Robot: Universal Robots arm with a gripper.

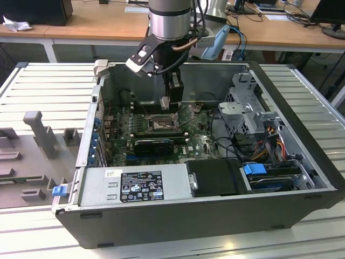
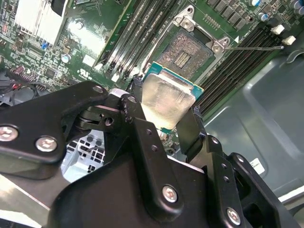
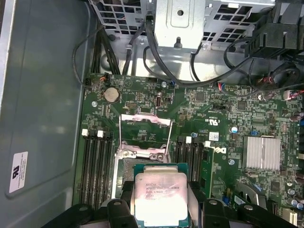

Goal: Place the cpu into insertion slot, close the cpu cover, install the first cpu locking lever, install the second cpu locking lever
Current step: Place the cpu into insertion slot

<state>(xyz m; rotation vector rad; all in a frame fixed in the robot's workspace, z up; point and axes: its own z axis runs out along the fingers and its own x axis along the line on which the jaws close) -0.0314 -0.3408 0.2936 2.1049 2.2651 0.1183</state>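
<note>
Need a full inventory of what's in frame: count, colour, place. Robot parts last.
cpu: 1, silvery face with green edge, gripped above the board
insertion slot: 1, dark with metal rim, on the motherboard, empty
cpu cover: 1, grey metal frame, raised open at the slot
motherboard: 1, green, inside the case
memory slots: several, black, in rows either side of the slot
heatsink: 1, silver, finned, on the motherboard
power supply: 1, grey, along the case's near edge in the exterior view
computer case: 1, black, open, on the table
table: 1, grey, slatted, under the case
arm: 1, silver-grey, above the case
claw: 1, black, shut on the cpu
</note>
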